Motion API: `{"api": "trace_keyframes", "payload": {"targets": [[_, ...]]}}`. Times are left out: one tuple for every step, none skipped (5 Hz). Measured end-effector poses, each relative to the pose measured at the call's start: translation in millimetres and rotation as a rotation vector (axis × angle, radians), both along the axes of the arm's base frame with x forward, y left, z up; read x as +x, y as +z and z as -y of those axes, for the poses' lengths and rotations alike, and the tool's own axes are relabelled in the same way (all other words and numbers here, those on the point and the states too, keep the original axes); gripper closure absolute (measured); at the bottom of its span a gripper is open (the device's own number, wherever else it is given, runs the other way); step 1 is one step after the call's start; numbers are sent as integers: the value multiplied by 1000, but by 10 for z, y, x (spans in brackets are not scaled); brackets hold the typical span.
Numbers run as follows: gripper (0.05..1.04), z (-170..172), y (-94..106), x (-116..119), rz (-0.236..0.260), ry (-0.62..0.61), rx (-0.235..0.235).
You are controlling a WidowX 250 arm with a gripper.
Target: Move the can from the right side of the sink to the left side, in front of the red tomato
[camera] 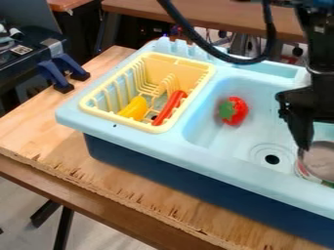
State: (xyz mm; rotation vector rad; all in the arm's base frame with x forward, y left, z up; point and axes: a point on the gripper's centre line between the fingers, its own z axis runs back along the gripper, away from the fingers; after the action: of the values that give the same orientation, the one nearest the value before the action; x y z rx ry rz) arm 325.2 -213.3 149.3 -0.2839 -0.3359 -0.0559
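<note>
You have the wooden table carrying the light blue toy sink, whose raised front rim and basin walls limit how low and how far sideways you can work. Your black arm comes down at the right edge of the camera view, with the gripper right at the near-left part of the can's top. The yellow dish rack sits in the other side of the sink, well apart from the gripper.

The can is in the basin, beside the drain and close to the front wall, partly cut off by the view's edge. You cannot tell from here whether the gripper is open, closed or gripping the can, so check that before you put any load on it. A good hold looks centred across the can's body; pressure on the rim alone could tip it or make it slip. Come straight down, squeeze evenly, and lift slowly at first, keeping it off the front wall.

Mind the red toy with a green top farther back in the basin. The yellow toy and long red toy lie in the rack, out of your way.
</note>
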Motion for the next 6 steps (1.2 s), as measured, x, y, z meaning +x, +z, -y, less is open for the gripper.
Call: {"api": "trace_keyframes", "payload": {"targets": [[81,88,-65,-6,-34,4,-54],[81,105,-78,-49,-45,-4,-36],[81,114,-90,-78,-44,-14,-12],[81,29,-136,-73,-113,38,119],[81,-84,-150,-5,-183,97,243],[81,-159,-164,25,-225,117,308]]}}
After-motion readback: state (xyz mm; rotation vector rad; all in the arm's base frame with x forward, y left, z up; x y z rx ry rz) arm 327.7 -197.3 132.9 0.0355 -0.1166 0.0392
